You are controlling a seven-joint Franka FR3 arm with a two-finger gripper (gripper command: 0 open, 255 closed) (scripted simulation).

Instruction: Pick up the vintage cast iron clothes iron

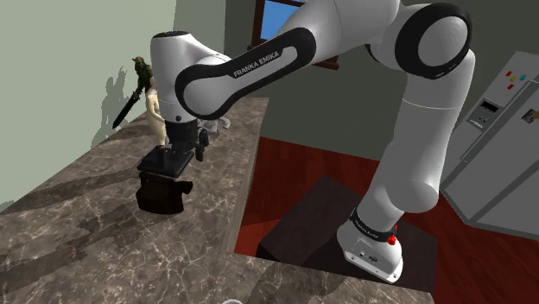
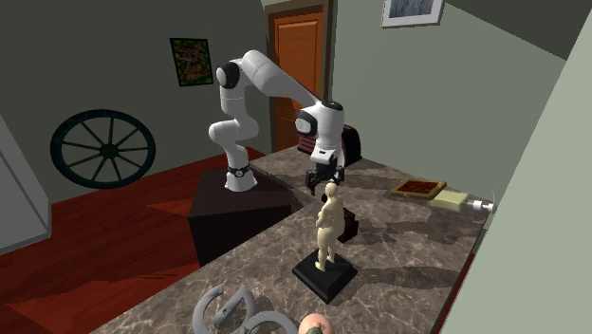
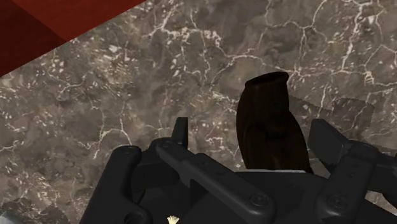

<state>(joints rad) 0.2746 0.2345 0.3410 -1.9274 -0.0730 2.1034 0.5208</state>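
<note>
Gripper (image 3: 251,125) state: the fingers (image 3: 181,130) are spread wide above the clothes iron (image 1: 161,192). Bare counter shows between one finger and the handle. The handle lies below the fingers, clear of both. Nothing is clasped.

Items, largest first:

1. Counter (image 1: 78,224): dark brown marble-patterned top with white veining. It runs from the shoulder view's near left towards its far middle, along a pale green wall (image 1: 60,78).
2. Arm (image 1: 259,60): white with dark joints. It rises from the shoulder view's lower right, arches over to the left and bends down above the counter.
3. Refrigerator (image 1: 501,129): grey, at the shoulder view's far right.
4. Stand (image 1: 307,212): dark box on the red floor (image 1: 320,160), just beside the counter's edge.
5. Wheel (image 2: 102,147): dark and spoked, against the wall at the second exterior view's left.
6. Figurine (image 2: 328,228): beige standing figure, upright on a black square base. In the shoulder view it stands on the counter beyond the gripper.
7. Clothes iron: nearly black, resting on the counter directly below the gripper, handle uppermost.
8. Tray (image 2: 417,188): flat, tan-framed with a dark red centre, on the counter at the second exterior view's right, well apart from the gripper.
</note>
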